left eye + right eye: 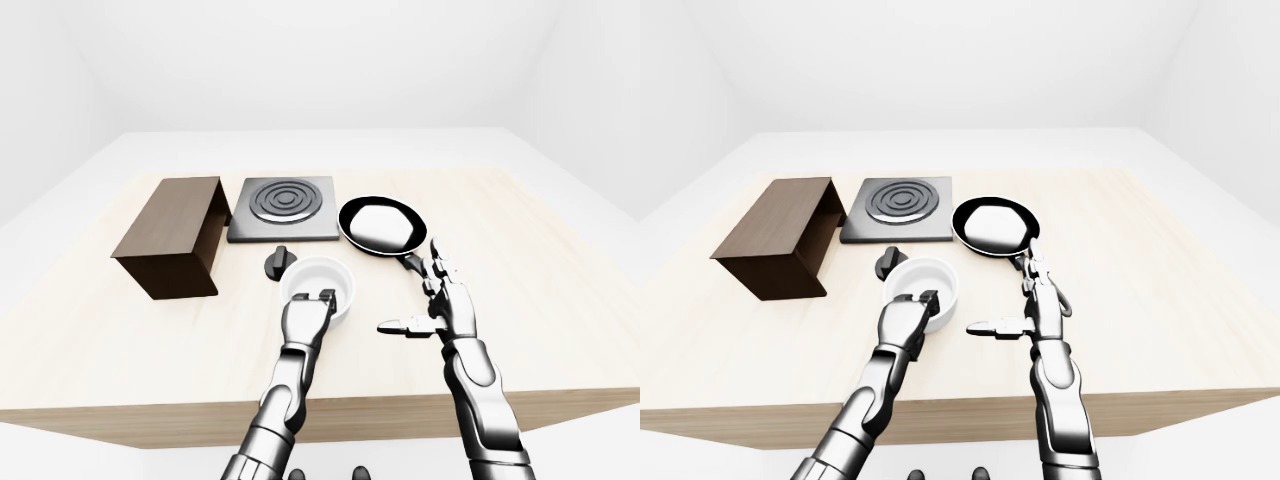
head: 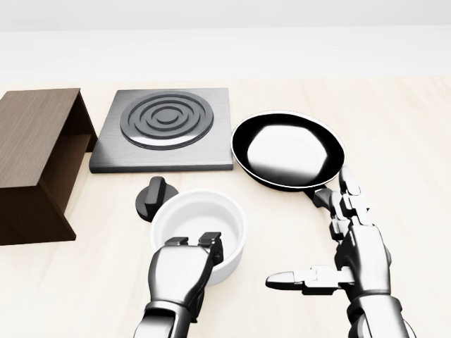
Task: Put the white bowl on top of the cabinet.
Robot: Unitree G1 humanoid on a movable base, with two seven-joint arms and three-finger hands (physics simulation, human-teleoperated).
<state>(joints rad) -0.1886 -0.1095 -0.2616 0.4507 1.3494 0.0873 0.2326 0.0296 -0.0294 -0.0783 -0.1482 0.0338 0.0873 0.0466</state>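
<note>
The white bowl stands on the wooden table, at lower centre of the head view. My left hand reaches it from below, and its fingers curl over the bowl's near rim and grip it. My right hand is open to the right of the bowl, with fingers straight and thumb pointing left; it holds nothing. The dark brown cabinet is an open-sided box at the left of the table, and its flat top is bare.
A grey hotplate with ring burners lies above the bowl, with a black knob between them. A black frying pan sits to the right, its handle by my right fingers. The table edge is near my body.
</note>
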